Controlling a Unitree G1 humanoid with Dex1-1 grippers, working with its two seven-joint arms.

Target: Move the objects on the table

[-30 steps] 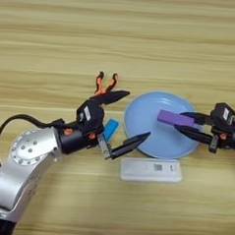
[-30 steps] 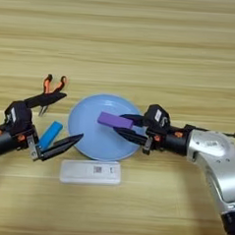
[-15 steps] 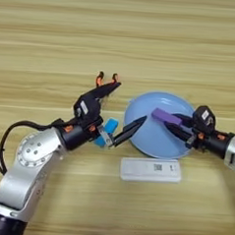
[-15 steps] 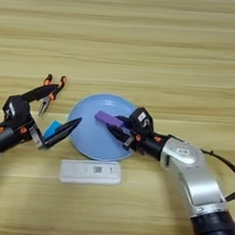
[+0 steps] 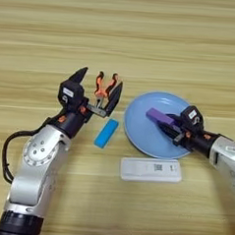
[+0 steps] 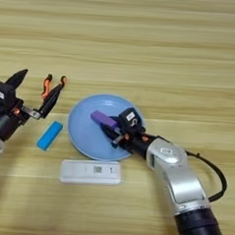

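— Left eye view first: where do the pliers (image 5: 103, 85) lie from the left gripper (image 5: 99, 91)?

— On the table, well below its fingers. One black finger rises on the near-left side, the other on the right, spread wide, and the orange handles show in the gap. They do not touch. The pliers run away from the robot, roughly in line with the forearm, so I judge this arm is the one placed for them. A small blue block (image 5: 106, 133) lies just beside the wrist.

— And the purple bar (image 5: 160, 116)?

— On the blue plate (image 5: 139, 134), long axis slanting from upper left to lower right. The right gripper (image 5: 175, 128) has its fingers closed on the bar's near end.

— Right eye view: same story?

— Yes. The right gripper (image 6: 114, 131) reaches in low from the right, over the plate (image 6: 81, 132), clamped on the bar (image 6: 103, 119). The left gripper (image 6: 36, 97) sits at the picture's left edge, fingers apart, one crossing in front of the pliers (image 6: 51, 85). A white flat device (image 6: 90, 171) lies on the table (image 6: 143, 52), nearer the robot than the plate.
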